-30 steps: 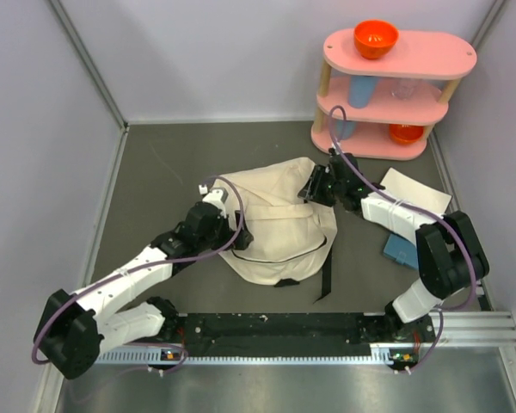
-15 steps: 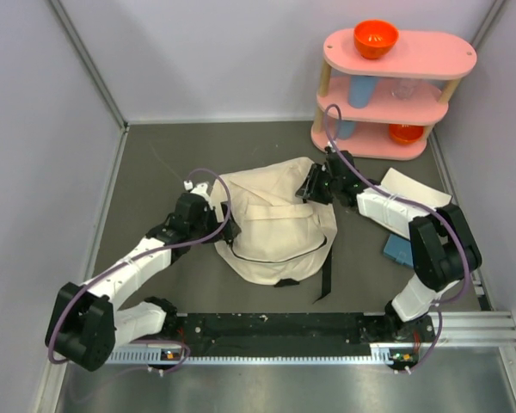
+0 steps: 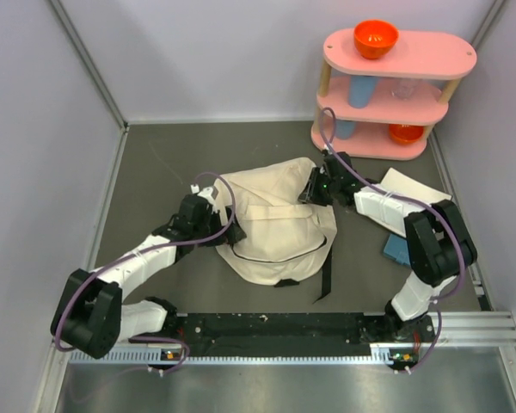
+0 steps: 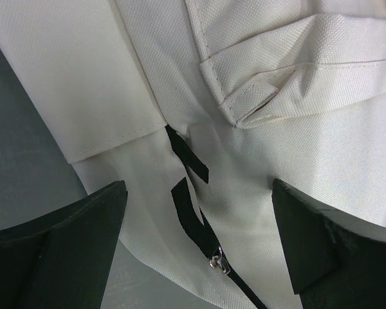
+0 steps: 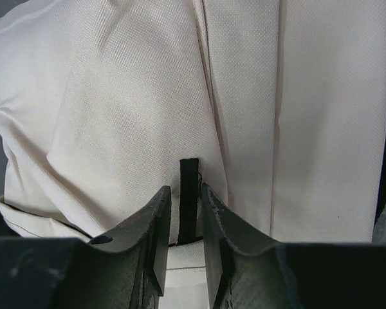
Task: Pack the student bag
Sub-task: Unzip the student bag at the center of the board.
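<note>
— How is the left arm (image 3: 142, 258) set?
— Elbow folded low on its own outer side, forearm running diagonally in toward the middle. The left gripper (image 3: 217, 222) points down, jaws spread wide.
— And the right arm (image 3: 387, 209)?
— Elbow bent on the right, forearm stretched inward and away from the base. The right gripper (image 3: 315, 188) has its jaws close together, with only a slim gap between them. Whether they pinch anything, I can't tell.

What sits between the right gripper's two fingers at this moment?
A short black tab on the student bag stands in the narrow gap of the right gripper, seen in the right wrist view. Whether it is pinched yet is unclear.
</note>
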You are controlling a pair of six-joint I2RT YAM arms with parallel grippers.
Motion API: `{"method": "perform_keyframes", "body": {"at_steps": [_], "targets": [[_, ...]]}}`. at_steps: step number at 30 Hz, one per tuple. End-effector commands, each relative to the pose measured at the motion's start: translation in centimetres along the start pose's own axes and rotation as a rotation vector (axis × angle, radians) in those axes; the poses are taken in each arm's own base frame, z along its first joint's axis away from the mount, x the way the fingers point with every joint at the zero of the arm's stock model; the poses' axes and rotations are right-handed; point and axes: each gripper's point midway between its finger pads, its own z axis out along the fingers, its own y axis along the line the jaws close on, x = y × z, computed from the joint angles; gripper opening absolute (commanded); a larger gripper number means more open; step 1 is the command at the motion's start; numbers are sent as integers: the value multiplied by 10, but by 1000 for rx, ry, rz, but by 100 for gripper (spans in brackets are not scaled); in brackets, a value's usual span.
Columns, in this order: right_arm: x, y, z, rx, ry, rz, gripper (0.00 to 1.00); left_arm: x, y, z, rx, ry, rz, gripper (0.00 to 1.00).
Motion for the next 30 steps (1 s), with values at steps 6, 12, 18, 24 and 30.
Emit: {"method": "perform_keyframes", "body": {"at_steps": [6,12,18,24,30], "targets": [[-10,6,2,-11,-3,-45,0,-1,-9,6,69,-5,3,99],[-29,23,-17,-39,-80,-50,0,0,-15,6,104,-6,10,99],[-35,65,-38,-47,-183,-90,0,-3,-24,2,153,-16,14,99],[-17,115,-32,-68,-222,-86,0,-7,-31,2,188,-34,19,99],[-6,153,-17,-78,-213,-82,0,-6,-36,1,217,-29,22,99]]}}
